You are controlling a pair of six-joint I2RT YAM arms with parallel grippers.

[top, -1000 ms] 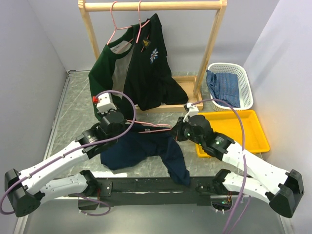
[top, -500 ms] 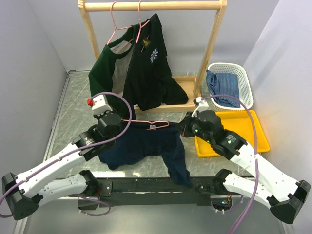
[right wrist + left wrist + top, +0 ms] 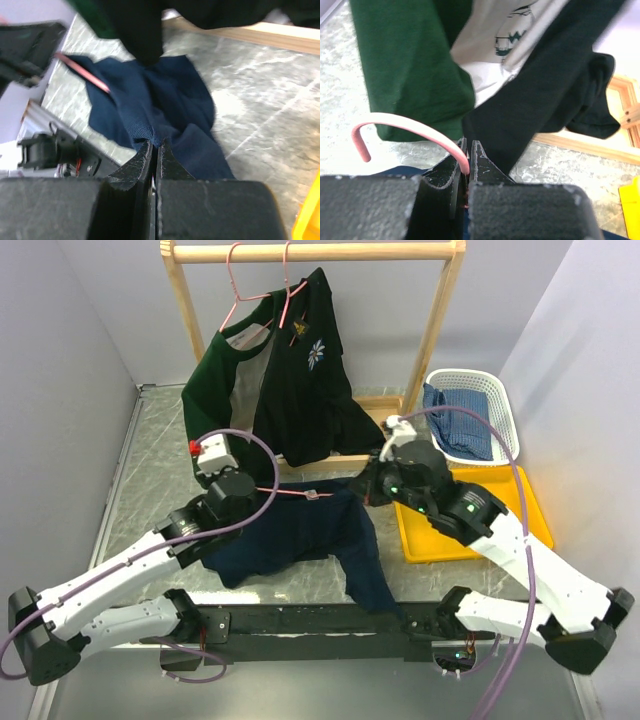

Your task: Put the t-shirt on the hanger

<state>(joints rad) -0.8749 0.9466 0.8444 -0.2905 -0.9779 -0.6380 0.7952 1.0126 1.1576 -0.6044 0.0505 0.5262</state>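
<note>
My left jaws are clamped tight on the thin pink wire hanger (image 3: pixel 410 127), on the wire just below its curved hook. My right jaws are closed on a bunched fold of the plain dark navy t-shirt (image 3: pixel 150 100). The shirt sags between my two arms, partly lifted, with the rest trailing on the grey marbled counter (image 3: pixel 150 440). The hanger wire lies along the shirt's top edge; I can't tell if it's inside the neck. I judge the cloth light, limp and likely to slide off thin wire, so best held at the neck or shoulder seam. The hanger looks light and springy.
</note>
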